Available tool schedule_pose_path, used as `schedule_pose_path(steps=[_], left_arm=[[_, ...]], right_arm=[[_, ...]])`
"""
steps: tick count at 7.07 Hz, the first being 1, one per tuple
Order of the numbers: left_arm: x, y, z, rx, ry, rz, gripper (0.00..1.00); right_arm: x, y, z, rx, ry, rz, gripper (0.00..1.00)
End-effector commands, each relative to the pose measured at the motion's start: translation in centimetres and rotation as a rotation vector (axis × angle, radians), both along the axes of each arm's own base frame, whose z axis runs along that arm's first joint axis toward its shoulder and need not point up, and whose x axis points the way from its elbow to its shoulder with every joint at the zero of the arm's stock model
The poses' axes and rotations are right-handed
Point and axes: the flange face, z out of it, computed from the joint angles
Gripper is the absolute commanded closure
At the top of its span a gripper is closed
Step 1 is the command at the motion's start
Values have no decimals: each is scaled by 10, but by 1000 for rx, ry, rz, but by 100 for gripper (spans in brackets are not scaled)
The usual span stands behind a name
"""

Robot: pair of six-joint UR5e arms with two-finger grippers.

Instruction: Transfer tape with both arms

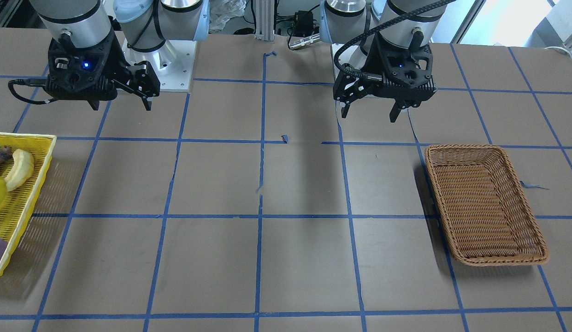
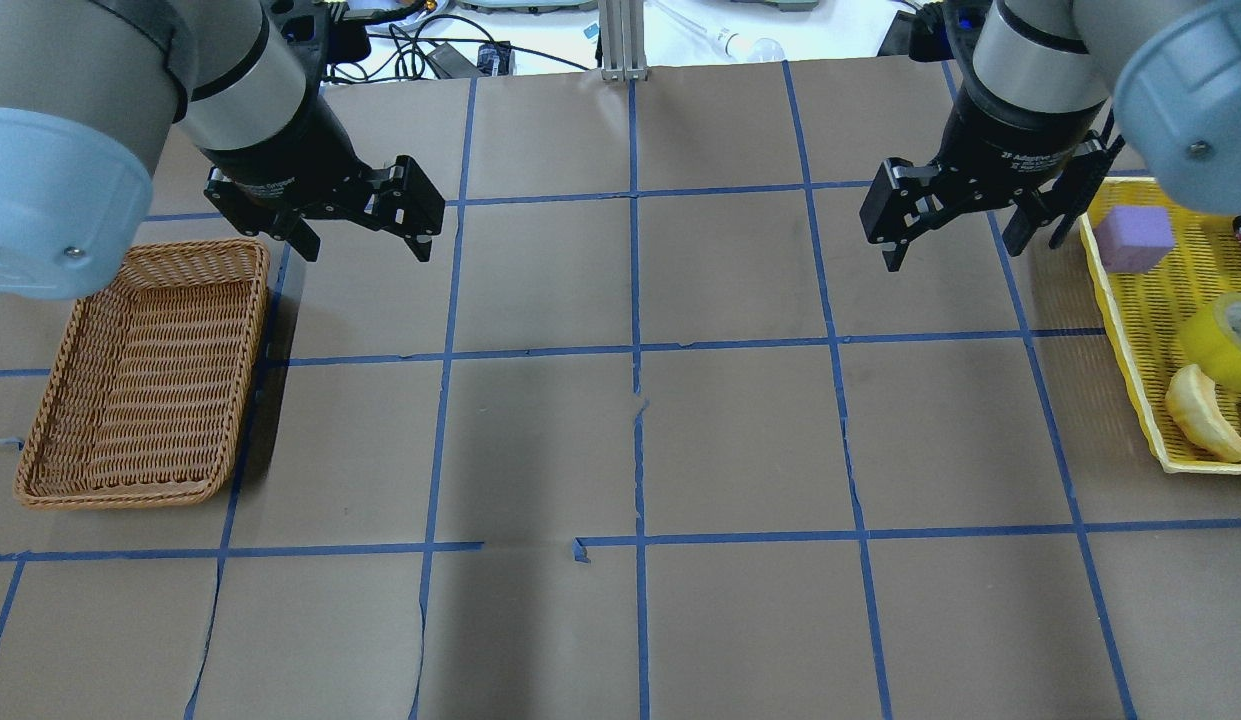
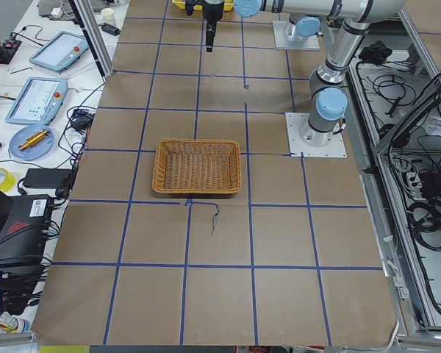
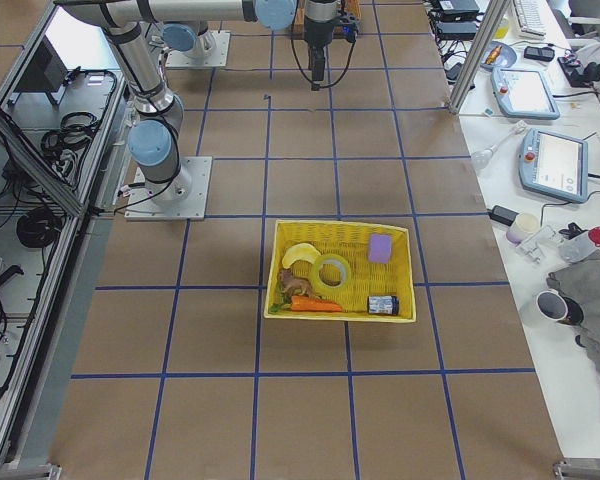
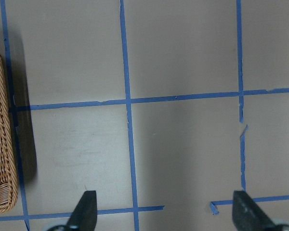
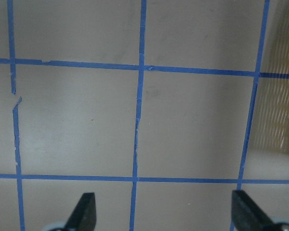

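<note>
**Open grid between two baskets at the surface's ends**

Brown paper marked with blue tape lines covers the surface (image 2: 740,440), and in the overhead view its near rows and middle columns give open room. Farther in, a wicker basket (image 2: 238,400) sits toward the left edge, and a yellow basket (image 2: 1130,300) runs off the right edge. The tape (image 2: 1220,340) lies in the yellow basket, between a banana (image 2: 1205,415) and a purple block (image 2: 1133,238). Farther still, the left pincer (image 2: 365,250) and the right pincer (image 2: 952,252) hang above the surface, well apart, each with fingers spread. The right one hangs just beside the yellow basket's rim.
</note>
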Motion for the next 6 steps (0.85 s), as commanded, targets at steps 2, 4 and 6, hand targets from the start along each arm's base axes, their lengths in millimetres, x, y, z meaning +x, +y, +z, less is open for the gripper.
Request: schedule_pose_path(steps=[2,4,6], left_arm=[[0,0,0,2,0,-1,0],[0,0,0,2,0,-1,0],[-1,1,0,2,0,-4,0]], right_arm=[[-44,-22,0,-47,37,16,0],[-196,-50,-30,6,10,98,0],[-332,-60,-84,-5,-83,219,0]])
